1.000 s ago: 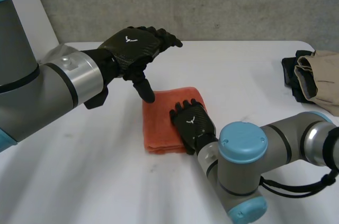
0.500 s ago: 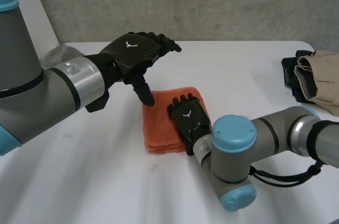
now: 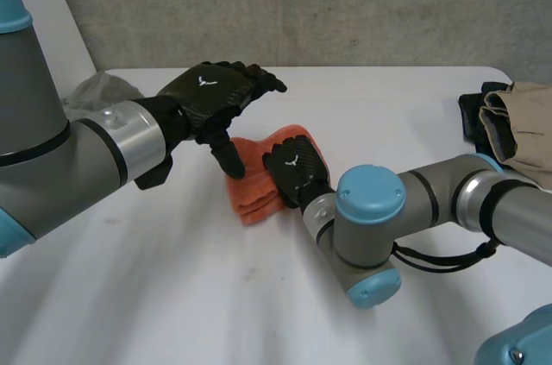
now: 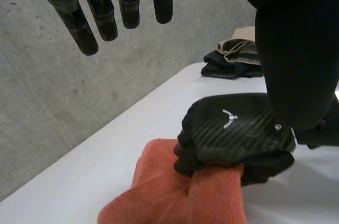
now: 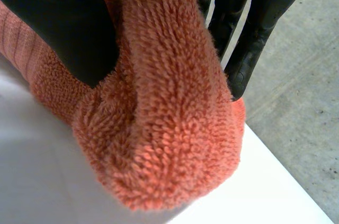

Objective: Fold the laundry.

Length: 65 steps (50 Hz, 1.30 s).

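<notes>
Where the head view looks down on the white worktop (image 3: 172, 296), I see the orange towel (image 3: 252, 199) lying folded just left of the frame's middle, bunched upward at its far side. My right robot hand (image 3: 296, 171) sits on the towel's right part with its fingers curled. The right wrist view shows a thick fold of the towel pinched between its thumb and fingers (image 5: 254, 33). My left robot hand (image 3: 216, 93) hovers above the towel's left edge, fingers (image 4: 103, 17) straight and spread, holding nothing. Its thumb points down at that edge, and I cannot tell whether it touches. A pile of dark and tan garments (image 3: 509, 128) lies at the frame's right edge, well apart from the towel. A grey cloth (image 3: 103, 87) lies at the left, behind the left arm.
</notes>
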{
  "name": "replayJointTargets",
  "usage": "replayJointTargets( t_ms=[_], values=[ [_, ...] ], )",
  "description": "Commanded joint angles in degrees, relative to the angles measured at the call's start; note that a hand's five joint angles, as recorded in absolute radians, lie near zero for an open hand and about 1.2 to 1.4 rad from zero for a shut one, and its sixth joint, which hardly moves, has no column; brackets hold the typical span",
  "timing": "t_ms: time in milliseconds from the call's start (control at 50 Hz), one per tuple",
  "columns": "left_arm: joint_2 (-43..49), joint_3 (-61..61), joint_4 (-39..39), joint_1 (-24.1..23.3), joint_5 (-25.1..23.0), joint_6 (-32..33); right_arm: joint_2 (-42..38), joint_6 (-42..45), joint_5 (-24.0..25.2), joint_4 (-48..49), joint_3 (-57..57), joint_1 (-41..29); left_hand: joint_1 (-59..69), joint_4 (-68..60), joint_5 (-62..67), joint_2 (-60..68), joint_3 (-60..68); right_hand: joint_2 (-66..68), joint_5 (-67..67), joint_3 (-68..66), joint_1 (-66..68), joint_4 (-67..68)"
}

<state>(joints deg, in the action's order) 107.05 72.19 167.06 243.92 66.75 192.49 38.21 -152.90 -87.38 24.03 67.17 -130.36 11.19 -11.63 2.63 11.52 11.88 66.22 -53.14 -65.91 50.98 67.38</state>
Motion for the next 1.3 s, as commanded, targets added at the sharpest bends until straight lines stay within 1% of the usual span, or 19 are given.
replayJointTargets(
  t_ms=[20,60,140,200,280,300,360,380,460,500,560,680,740,800,980,1080,1120,1180,1300],
  values=[
    [0.0,0.23,0.11,0.15,0.05,-0.01,4.06,-0.29,0.81,-0.82,1.47,5.02,1.38,-0.94,-0.06,1.05,0.69,13.78,-16.86,-14.09,29.02,12.62],
    [0.0,0.32,0.11,0.07,0.05,-0.01,5.64,-0.03,1.07,-1.17,2.61,7.21,1.38,-0.94,-0.06,1.05,0.69,13.78,-16.86,-14.09,29.02,12.62],
    [-0.08,0.32,0.11,0.07,0.05,-0.01,9.33,1.46,2.38,-2.75,5.69,14.77,1.38,-0.94,-0.06,1.05,0.69,13.78,-16.86,-14.09,29.02,12.62],
    [-0.08,0.59,0.11,0.33,0.05,-0.01,11.8,4.18,6.16,-3.63,7.63,19.87,1.38,-0.94,-0.06,1.05,0.69,13.78,-16.86,-14.09,29.02,12.62],
    [-0.35,1.11,0.11,1.12,0.05,-0.01,13.64,6.82,12.39,-3.9,8.95,26.81,1.38,-0.94,-0.06,1.05,0.69,13.78,-16.86,-14.09,29.02,12.62],
    [-0.26,1.2,0.11,1.21,0.05,-0.01,14.0,7.44,15.45,-3.81,9.04,29.17,1.38,-0.94,-0.06,1.05,0.69,13.78,-16.86,-14.09,29.02,12.62],
    [-0.26,1.29,0.11,1.21,0.05,-0.09,14.18,8.41,20.65,-3.55,8.42,31.65,1.38,-0.94,-0.06,1.05,0.69,13.78,-16.86,-14.09,29.02,12.62],
    [-0.35,1.38,0.11,1.21,0.05,-0.09,14.26,8.84,23.89,-2.85,7.9,33.13,1.38,-0.94,-0.06,1.05,0.69,13.78,-16.86,-14.09,29.02,12.62],
    [-0.35,1.47,0.11,1.21,0.05,-0.09,14.18,7.45,30.06,-0.66,2.65,36.39,1.38,-0.94,-0.06,1.05,0.69,13.78,-16.86,-14.09,29.02,12.62],
    [-0.35,1.47,0.11,1.12,0.05,-0.09,13.91,5.78,31.04,1.28,0.09,37.28,1.38,-0.94,-0.06,1.05,0.69,13.78,-16.86,-14.09,29.02,12.62],
    [-0.61,1.47,0.11,0.95,0.13,-0.09,13.82,-0.36,30.95,6.63,-4.58,39.47,1.38,-0.94,-0.06,1.05,0.69,13.78,-16.86,-14.09,29.02,12.62],
    [-1.31,1.47,0.11,0.77,0.22,-0.18,13.47,-18.88,30.51,17.7,-10.99,47.54,1.38,-0.94,-0.06,1.05,0.69,13.78,-16.86,-14.09,29.02,12.62],
    [-1.58,1.47,0.11,0.68,0.22,-0.18,11.9,-23.57,31.12,20.44,-13.01,50.8,1.38,-0.94,-0.06,1.05,0.69,13.78,-16.86,-14.09,29.02,12.62],
    [-1.67,1.47,0.11,0.59,0.31,-0.09,10.05,-23.85,32.09,20.53,-15.04,52.92,1.55,-1.11,0.11,1.22,0.86,13.78,-16.86,-14.09,29.02,12.62],
    [-2.02,1.55,0.11,-0.37,1.54,-0.18,0.13,-24.02,41.31,20.62,-15.75,61.0,1.72,-1.27,0.27,1.39,1.03,13.78,-16.86,-14.09,29.02,12.62],
    [-1.76,1.73,0.11,-1.87,2.59,-0.18,-4.89,-23.5,45.01,20.71,-13.29,63.03,1.72,-1.27,0.27,1.39,1.03,13.78,-16.86,-14.09,29.02,12.62],
    [-1.67,1.82,0.11,-2.22,3.03,-0.18,-5.69,-22.97,46.33,20.8,-11.98,64.52,1.72,-1.27,0.27,1.39,1.03,13.78,-16.86,-14.09,29.02,12.62],
    [-1.4,2.17,0.11,-2.66,3.73,-0.18,-6.04,-21.04,50.36,20.71,-9.34,66.98,1.88,-1.44,0.44,1.55,1.19,13.78,-16.86,-14.09,29.02,12.62],
    [-1.49,2.17,0.11,-2.83,3.82,-0.18,-3.41,-20.77,54.59,20.36,-7.05,68.39,1.72,-1.27,0.27,1.39,1.03,13.78,-16.86,-14.09,29.02,12.62]
  ],
)
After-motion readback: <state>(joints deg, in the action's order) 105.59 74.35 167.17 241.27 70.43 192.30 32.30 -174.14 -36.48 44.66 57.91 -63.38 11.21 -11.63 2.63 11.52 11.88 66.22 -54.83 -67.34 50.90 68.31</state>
